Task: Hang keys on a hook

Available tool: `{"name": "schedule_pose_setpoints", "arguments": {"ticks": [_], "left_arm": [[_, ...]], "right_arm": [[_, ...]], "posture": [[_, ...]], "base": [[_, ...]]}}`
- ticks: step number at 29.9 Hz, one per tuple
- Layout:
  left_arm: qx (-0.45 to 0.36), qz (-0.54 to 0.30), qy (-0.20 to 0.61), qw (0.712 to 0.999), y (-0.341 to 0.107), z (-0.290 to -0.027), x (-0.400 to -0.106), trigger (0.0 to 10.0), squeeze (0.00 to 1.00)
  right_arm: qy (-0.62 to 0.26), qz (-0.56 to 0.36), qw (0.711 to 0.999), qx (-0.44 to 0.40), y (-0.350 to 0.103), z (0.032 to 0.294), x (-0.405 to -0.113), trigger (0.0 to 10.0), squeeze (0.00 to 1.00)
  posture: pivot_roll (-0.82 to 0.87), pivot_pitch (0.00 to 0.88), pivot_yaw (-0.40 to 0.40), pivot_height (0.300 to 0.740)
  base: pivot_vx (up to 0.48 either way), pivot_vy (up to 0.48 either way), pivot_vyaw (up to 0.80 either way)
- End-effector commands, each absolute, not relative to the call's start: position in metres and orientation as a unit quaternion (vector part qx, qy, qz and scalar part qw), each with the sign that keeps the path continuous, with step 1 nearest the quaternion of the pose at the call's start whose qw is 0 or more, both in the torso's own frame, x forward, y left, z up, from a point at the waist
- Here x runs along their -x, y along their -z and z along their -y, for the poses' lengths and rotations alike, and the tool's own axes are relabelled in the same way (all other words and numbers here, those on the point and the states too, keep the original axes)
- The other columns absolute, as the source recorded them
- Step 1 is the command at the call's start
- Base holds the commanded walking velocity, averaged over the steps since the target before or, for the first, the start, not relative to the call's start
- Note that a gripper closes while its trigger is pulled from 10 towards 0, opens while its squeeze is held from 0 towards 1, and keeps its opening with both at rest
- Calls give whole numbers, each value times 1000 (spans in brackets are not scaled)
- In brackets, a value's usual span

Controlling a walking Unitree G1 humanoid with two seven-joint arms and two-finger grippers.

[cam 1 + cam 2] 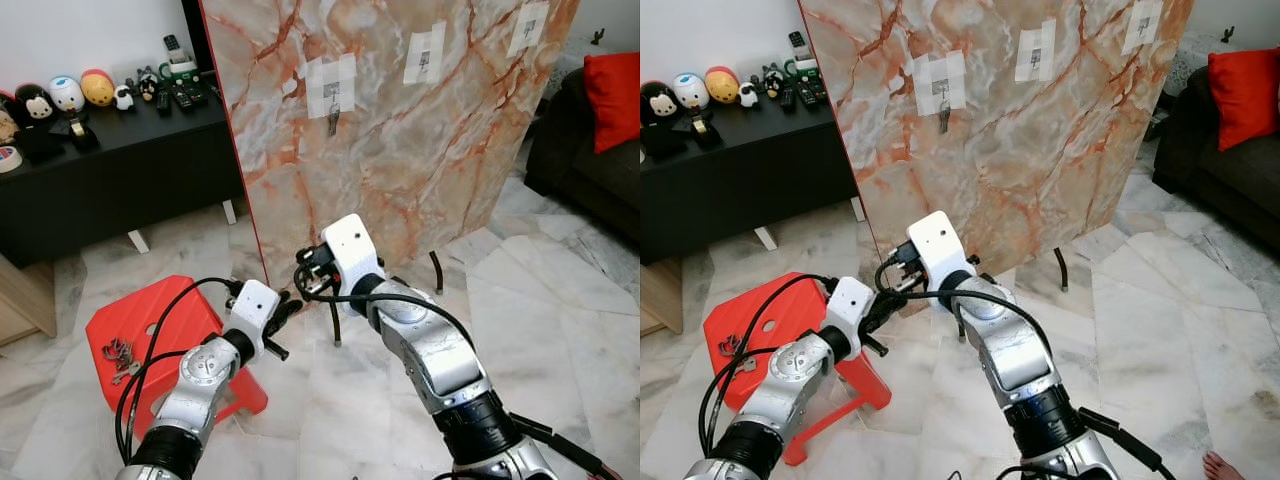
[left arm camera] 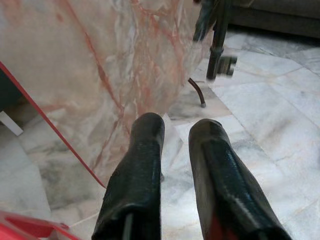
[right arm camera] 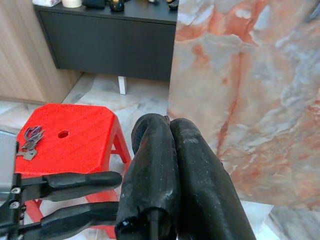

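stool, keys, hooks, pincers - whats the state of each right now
keys: lying loose on the red stool, except one held
red stool: upright on the floor
left hook: on the marble panel, one key already hanging from it
middle hook: bare
right hook: bare
left pincer: open, holding nothing
right pincer: shut, holding a key

Bunch of metal keys (image 1: pixel 118 357) lying on red plastic stool (image 1: pixel 175 318), left of upright marble-patterned panel (image 1: pixel 420 140). Small metal hook (image 1: pixel 333 98) on panel face. Black low cabinet (image 1: pixel 110 180) behind stool. Dark sofa (image 1: pixel 590 165) right of panel.
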State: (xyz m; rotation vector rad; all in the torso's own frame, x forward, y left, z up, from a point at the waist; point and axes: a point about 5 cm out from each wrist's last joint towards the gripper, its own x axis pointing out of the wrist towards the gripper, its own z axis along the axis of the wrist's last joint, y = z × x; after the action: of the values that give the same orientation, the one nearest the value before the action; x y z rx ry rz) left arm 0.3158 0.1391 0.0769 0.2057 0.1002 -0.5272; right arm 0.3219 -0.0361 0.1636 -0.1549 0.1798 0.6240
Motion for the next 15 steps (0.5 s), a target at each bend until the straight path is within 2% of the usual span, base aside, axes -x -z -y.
{"name": "schedule_pose_setpoints", "arguments": {"ticks": [1, 9, 10, 11, 15], "left_arm": [[-96, -56, 258, 960, -76, -138, -317, 10000, 1000], [-82, -60, 277, 955, -77, -131, -315, 10000, 1000], [-78, -58, 279, 955, -79, -130, -315, 10000, 349], [-76, -57, 282, 955, -80, -128, -316, 10000, 0], [-74, -56, 289, 953, -81, -126, -316, 10000, 0]], "right_arm": [[-302, -80, 947, 73, -169, 35, -324, 10000, 0], [-266, -83, 958, 71, -168, 39, -328, 10000, 0], [-262, -85, 959, 70, -168, 39, -329, 10000, 0], [-256, -88, 960, 67, -167, 39, -329, 10000, 0], [-247, -97, 963, 54, -164, 37, -329, 10000, 0]], "posture": [[79, 60, -8, 740], [77, 64, -10, 740], [77, 64, -10, 740], [77, 64, -10, 740], [78, 66, -11, 740]], "base": [[0, 0, 0], [0, 0, 0], [0, 0, 0], [0, 0, 0], [0, 0, 0]]}}
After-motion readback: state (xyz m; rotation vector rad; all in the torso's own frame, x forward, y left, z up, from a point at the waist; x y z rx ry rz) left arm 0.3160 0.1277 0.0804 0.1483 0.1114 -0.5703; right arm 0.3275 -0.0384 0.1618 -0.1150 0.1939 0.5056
